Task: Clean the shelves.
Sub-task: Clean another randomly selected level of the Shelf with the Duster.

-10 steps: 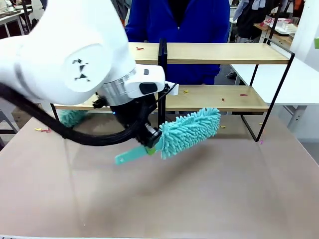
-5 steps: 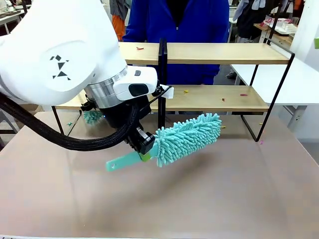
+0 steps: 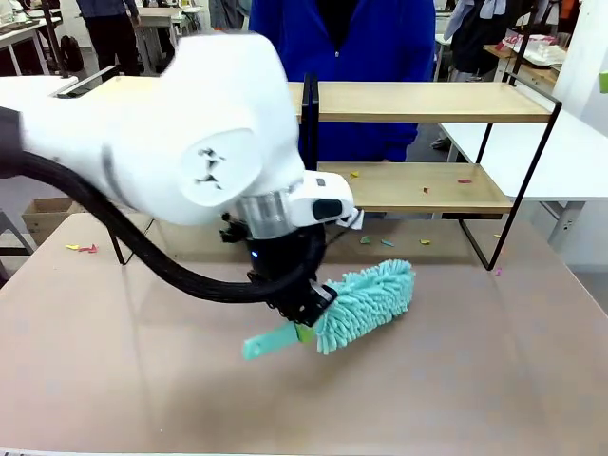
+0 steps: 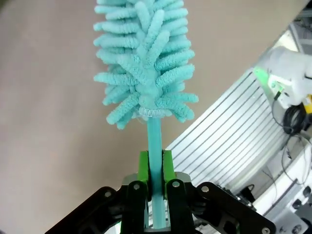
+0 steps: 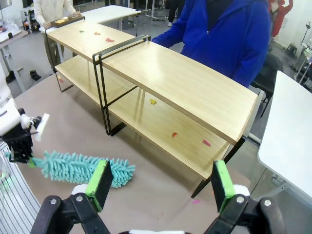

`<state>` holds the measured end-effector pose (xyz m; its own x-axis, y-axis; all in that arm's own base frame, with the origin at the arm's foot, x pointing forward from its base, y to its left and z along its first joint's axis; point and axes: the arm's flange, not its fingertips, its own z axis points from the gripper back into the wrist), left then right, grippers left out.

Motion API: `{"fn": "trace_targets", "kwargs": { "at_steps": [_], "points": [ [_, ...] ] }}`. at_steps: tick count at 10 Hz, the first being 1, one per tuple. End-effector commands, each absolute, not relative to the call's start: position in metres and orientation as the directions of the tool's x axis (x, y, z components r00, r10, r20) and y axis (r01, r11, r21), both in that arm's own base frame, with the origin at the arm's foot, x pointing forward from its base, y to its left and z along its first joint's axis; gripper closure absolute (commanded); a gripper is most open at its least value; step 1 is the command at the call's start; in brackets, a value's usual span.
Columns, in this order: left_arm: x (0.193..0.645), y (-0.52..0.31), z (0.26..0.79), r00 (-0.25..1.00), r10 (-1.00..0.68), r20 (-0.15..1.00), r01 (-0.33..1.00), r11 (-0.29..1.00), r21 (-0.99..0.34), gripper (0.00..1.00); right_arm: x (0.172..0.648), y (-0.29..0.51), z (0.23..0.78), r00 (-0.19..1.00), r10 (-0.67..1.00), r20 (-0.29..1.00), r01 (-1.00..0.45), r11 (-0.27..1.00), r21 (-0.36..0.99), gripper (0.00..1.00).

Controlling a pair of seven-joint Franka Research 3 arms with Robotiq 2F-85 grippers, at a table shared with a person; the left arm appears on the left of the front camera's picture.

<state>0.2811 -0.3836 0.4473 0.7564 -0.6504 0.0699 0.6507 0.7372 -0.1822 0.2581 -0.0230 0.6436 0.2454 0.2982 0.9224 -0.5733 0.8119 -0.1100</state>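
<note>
Left gripper (image 4: 155,168) is clamped tight on the thin handle of a teal duster (image 3: 366,299) — green pads squeeze the stem from both sides, fluffy head pointing away from the wrist. In the front view the duster sits low over the brown table (image 3: 475,370), near the middle, head angled to the far right; can't tell if the fluff touches the top. Right gripper (image 5: 161,184) hovers high w/ jaws spread wide, holding nothing.

The shelves (image 3: 427,103) stand along the far side of the table, just beyond the duster, w/ a person in a blue top (image 3: 380,38) behind them. Small coloured scraps (image 5: 174,135) lie on the lower board right of the centre post, a few on the top board too.

Step, prob.: tool in hand, lining up for a sweep. Next move calls for raising the head to board height and easing it in between the boards — clear of the black frame — then brushing the scraps toward an edge.
</note>
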Motion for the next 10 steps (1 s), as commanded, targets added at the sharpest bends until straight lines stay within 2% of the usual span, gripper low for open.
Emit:
{"fn": "trace_targets", "kwargs": {
  "at_steps": [1, 4, 8, 10],
  "points": [
    [0.291, -0.405, 0.45, 0.865, -0.491, 0.103, 0.502, 0.846, -0.179, 0.87, 0.258, -0.023, 0.644, 0.242, 0.301, 0.923, -0.574, 0.811, -0.114, 0.0],
    [0.293, -0.413, 0.451, 0.93, -0.29, 0.227, 0.328, 0.932, -0.151, 0.87, 0.258, -0.023, 0.644, 0.242, 0.301, 0.923, -0.574, 0.811, -0.114, 0.0],
    [0.302, -0.427, 0.446, 0.949, -0.232, 0.212, 0.259, 0.96, -0.106, 0.87, 0.258, -0.023, 0.644, 0.242, 0.301, 0.923, -0.574, 0.811, -0.114, 0.0],
    [0.32, -0.438, 0.444, 0.949, -0.13, 0.287, 0.167, 0.98, -0.107, 0.87, 0.258, -0.023, 0.644, 0.242, 0.301, 0.923, -0.574, 0.811, -0.114, 0.0]
  ]
}}
